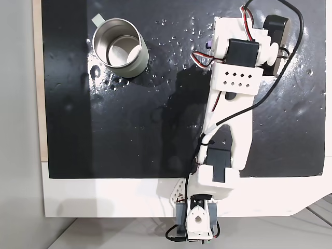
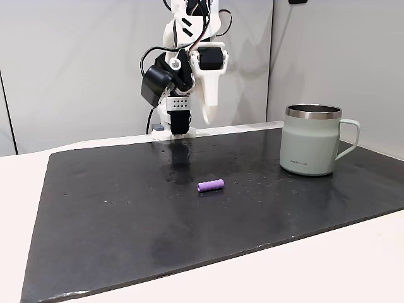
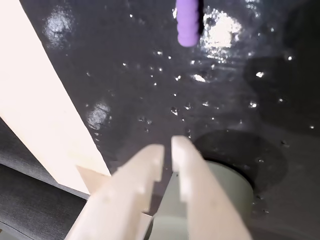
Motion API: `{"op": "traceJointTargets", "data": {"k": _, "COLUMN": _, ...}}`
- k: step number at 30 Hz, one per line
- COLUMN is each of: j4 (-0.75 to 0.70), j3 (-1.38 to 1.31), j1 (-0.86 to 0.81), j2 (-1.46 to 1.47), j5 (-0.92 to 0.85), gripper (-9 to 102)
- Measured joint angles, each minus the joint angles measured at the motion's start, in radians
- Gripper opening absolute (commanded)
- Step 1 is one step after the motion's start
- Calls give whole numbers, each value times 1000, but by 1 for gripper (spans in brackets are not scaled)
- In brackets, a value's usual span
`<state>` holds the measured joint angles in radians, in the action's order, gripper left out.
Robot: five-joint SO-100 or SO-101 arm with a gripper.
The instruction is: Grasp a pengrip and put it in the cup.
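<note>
Above the dark mat (image 2: pixel 126 208), the gripper (image 3: pixel 167 145) hangs clear of the surface, its two pale fingers (image 3: pixel 190 175) pressed nearly together with only a thin slit between them — nothing held. At the side fixed view it points down from the white arm (image 2: pixel 189 63), raised over the far part of the mat. Wrist view: the fingertips come in from the bottom edge, the pengrip (image 3: pixel 187 22) lies beyond them at the top edge, well apart from the tips, flat on the mat.

Side fixed view: the pengrip (image 2: pixel 210 185) — a small purple tube — lies on its side near the mat's middle, nearer to the camera than the arm and apart from it. The cup (image 2: pixel 314 140) stands upright to the right, well apart from the pengrip, handle facing right.

Top fixed view: the cup (image 1: pixel 120 47) sits at the upper left of the mat (image 1: pixel 104 129), open and steel-lined, nothing visible inside. The arm (image 1: pixel 228 104) reaches up along the right side; a sliver of purple (image 1: pixel 208 44) peeks out at its left edge. Shiny specks dot the mat.
</note>
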<state>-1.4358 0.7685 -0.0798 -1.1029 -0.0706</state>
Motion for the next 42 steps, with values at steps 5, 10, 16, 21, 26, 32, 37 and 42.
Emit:
{"op": "traceJointTargets", "data": {"k": 5, "j4": 0, "j3": -58, "j1": 0, "j2": 80, "j5": 0, "gripper": 20}}
{"op": "traceJointTargets", "data": {"k": 10, "j4": -20, "j3": -63, "j1": 3, "j2": 137, "j5": 44, "gripper": 29}}
{"op": "traceJointTargets", "data": {"k": 16, "j4": -48, "j3": -63, "j1": 14, "j2": 193, "j5": 67, "gripper": 30}}
{"op": "traceJointTargets", "data": {"k": 21, "j4": -40, "j3": -63, "j1": 18, "j2": 245, "j5": 67, "gripper": 29}}
{"op": "traceJointTargets", "data": {"k": 26, "j4": -40, "j3": -63, "j1": 18, "j2": 279, "j5": 67, "gripper": 29}}
{"op": "traceJointTargets", "data": {"k": 32, "j4": 9, "j3": -63, "j1": 12, "j2": 324, "j5": 67, "gripper": 27}}
{"op": "traceJointTargets", "data": {"k": 37, "j4": 32, "j3": -63, "j1": -6, "j2": 360, "j5": 55, "gripper": 27}}
{"op": "traceJointTargets", "data": {"k": 42, "j4": 32, "j3": -64, "j1": -32, "j2": 394, "j5": 41, "gripper": 22}}
